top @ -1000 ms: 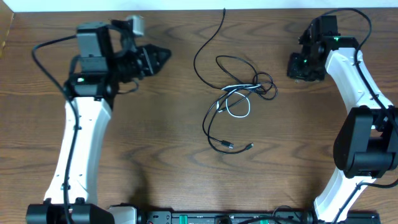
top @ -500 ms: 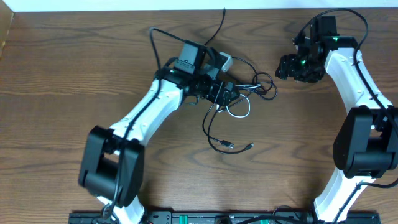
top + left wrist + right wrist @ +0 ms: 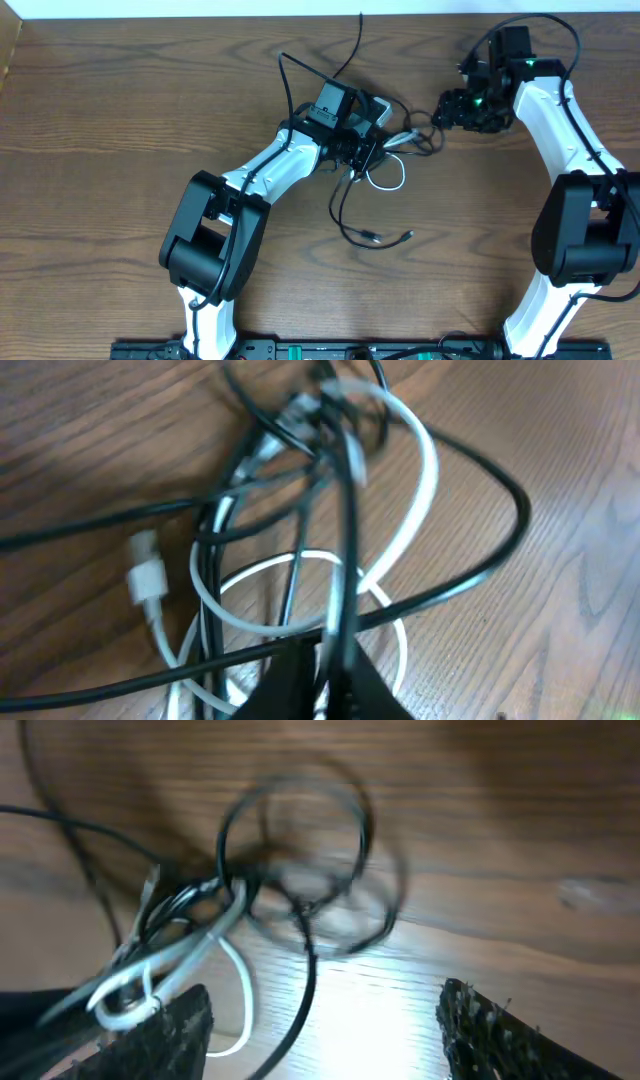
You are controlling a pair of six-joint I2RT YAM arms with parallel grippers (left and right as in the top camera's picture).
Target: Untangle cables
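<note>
The black cable (image 3: 358, 38) and the white cable (image 3: 398, 178) lie knotted together on the wooden table, mid-back. My left gripper (image 3: 368, 152) is at the knot, raised above the table. In the left wrist view its fingers (image 3: 325, 675) are shut on a strand of the black cable (image 3: 345, 540), with the white cable's loops (image 3: 425, 470) and a white plug (image 3: 145, 570) just ahead. My right gripper (image 3: 447, 108) sits at the knot's right edge. In the right wrist view its fingers (image 3: 320, 1005) are wide open, with blurred black loops (image 3: 300, 850) and the white cable (image 3: 245, 985) ahead of them.
The black cable's tail runs to the table's back edge (image 3: 360, 14). Two small plug ends (image 3: 375, 237) lie in front of the knot. A thicker black robot wire (image 3: 290, 75) arcs over the left arm.
My left arm has swung from the far left onto the knot and closed on a black strand. My right gripper has moved left to the knot's edge. The cables have shifted slightly.
</note>
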